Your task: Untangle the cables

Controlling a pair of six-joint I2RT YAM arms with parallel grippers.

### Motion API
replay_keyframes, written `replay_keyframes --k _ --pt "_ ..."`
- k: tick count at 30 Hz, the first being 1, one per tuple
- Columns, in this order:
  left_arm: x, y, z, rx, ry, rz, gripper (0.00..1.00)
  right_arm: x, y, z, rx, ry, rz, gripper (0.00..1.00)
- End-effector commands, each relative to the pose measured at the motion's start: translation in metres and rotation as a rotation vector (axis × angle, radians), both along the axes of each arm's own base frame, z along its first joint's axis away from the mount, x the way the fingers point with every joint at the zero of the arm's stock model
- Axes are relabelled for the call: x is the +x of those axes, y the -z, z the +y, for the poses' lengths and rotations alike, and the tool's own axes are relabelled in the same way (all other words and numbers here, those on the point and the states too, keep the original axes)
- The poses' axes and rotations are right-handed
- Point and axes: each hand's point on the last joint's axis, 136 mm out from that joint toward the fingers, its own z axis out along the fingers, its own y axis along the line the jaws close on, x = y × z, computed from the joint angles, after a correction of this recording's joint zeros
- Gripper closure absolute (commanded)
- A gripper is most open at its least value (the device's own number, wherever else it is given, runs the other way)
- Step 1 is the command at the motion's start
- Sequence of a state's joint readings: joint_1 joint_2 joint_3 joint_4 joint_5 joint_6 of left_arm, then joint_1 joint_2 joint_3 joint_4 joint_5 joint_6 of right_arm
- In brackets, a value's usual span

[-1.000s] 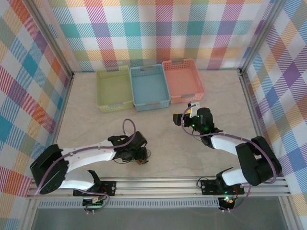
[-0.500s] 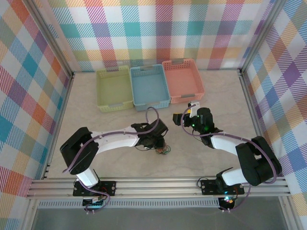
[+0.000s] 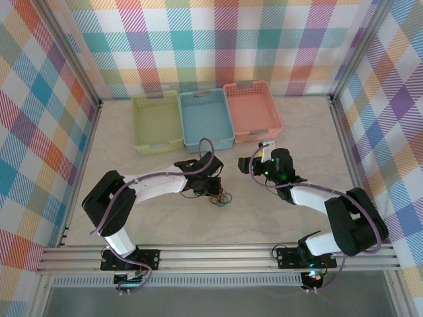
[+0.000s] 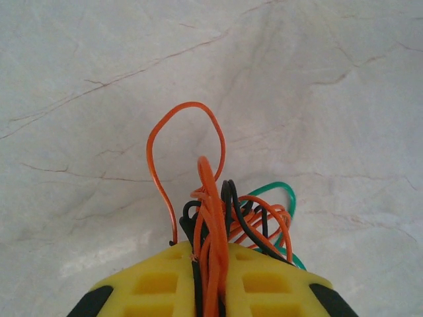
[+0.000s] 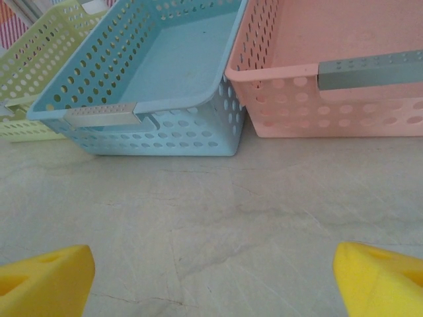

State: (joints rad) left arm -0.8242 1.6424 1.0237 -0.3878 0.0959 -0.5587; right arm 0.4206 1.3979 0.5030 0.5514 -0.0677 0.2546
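The cables (image 4: 225, 218) are a small clump of thin orange, black and green wires, seen close in the left wrist view. Several strands run down between my yellow left pads (image 4: 158, 284), and the left gripper (image 4: 213, 274) is shut on them. In the top view the clump (image 3: 220, 197) lies on the marble table at mid-centre, just right of the left gripper (image 3: 210, 186). My right gripper (image 3: 254, 162) hovers further right, near the baskets. Its yellow fingertips (image 5: 46, 277) stand wide apart, open, with bare table between them.
Three perforated baskets stand in a row at the back: green (image 3: 157, 123), blue (image 3: 206, 119) and pink (image 3: 251, 110). The blue basket (image 5: 165, 72) and pink basket (image 5: 344, 59) are close ahead of the right gripper. Plaid walls enclose the table.
My left arm has swung from the near left toward the table's centre, carrying the cable clump rightward and farther from the front edge. The right arm has stayed still.
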Motion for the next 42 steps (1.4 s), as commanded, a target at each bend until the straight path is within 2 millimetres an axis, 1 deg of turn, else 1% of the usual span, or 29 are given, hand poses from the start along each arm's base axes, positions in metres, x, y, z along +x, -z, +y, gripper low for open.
replay_keyframes --k 1,3,5,7,8,10,13,15,19,21,24,29,36,42 --pt "0.013 -0.026 0.0 -0.11 0.028 -0.075 0.88 0.001 -0.018 0.014 0.039 -0.053 -0.02 0.08" --pt "0.015 -0.028 0.0 -0.161 0.039 -0.1 0.88 -0.002 -0.021 0.019 0.054 -0.085 -0.02 0.09" --pt "0.011 -0.026 0.0 -0.183 0.056 -0.11 0.88 -0.005 -0.023 0.024 0.069 -0.117 -0.017 0.09" --pt "0.006 -0.029 -0.001 -0.209 0.084 -0.115 0.88 -0.009 -0.027 0.029 0.073 -0.16 -0.031 0.11" --pt "0.005 -0.034 -0.002 -0.226 0.098 -0.135 0.88 -0.011 -0.031 0.031 0.068 -0.182 -0.042 0.12" --pt "0.005 -0.039 0.004 -0.219 0.096 -0.172 0.88 -0.016 -0.039 0.034 0.058 -0.216 -0.072 0.15" --pt "0.007 -0.05 0.009 -0.24 0.079 -0.218 0.88 -0.03 -0.052 0.042 0.058 -0.289 -0.122 0.18" --pt "0.007 -0.057 0.013 -0.252 0.068 -0.243 0.88 -0.042 -0.061 0.052 0.054 -0.356 -0.159 0.2" --pt "0.009 -0.062 0.019 -0.274 0.036 -0.282 0.87 -0.066 -0.066 0.071 0.022 -0.471 -0.206 0.23" --pt "0.009 -0.066 0.02 -0.284 0.03 -0.293 0.87 -0.072 -0.066 0.076 0.018 -0.504 -0.217 0.23" --pt "0.008 -0.072 0.023 -0.305 0.02 -0.316 0.87 -0.07 -0.06 0.077 0.007 -0.507 -0.201 0.25" --pt "0.01 -0.087 0.037 -0.314 -0.025 -0.378 0.87 -0.073 -0.047 0.085 -0.003 -0.563 -0.176 0.29" --pt "0.012 -0.095 0.051 -0.322 -0.078 -0.416 0.87 -0.081 -0.039 0.097 -0.012 -0.64 -0.146 0.3" --pt "0.013 -0.096 0.054 -0.332 -0.091 -0.418 0.87 -0.082 -0.032 0.103 -0.021 -0.666 -0.118 0.3"
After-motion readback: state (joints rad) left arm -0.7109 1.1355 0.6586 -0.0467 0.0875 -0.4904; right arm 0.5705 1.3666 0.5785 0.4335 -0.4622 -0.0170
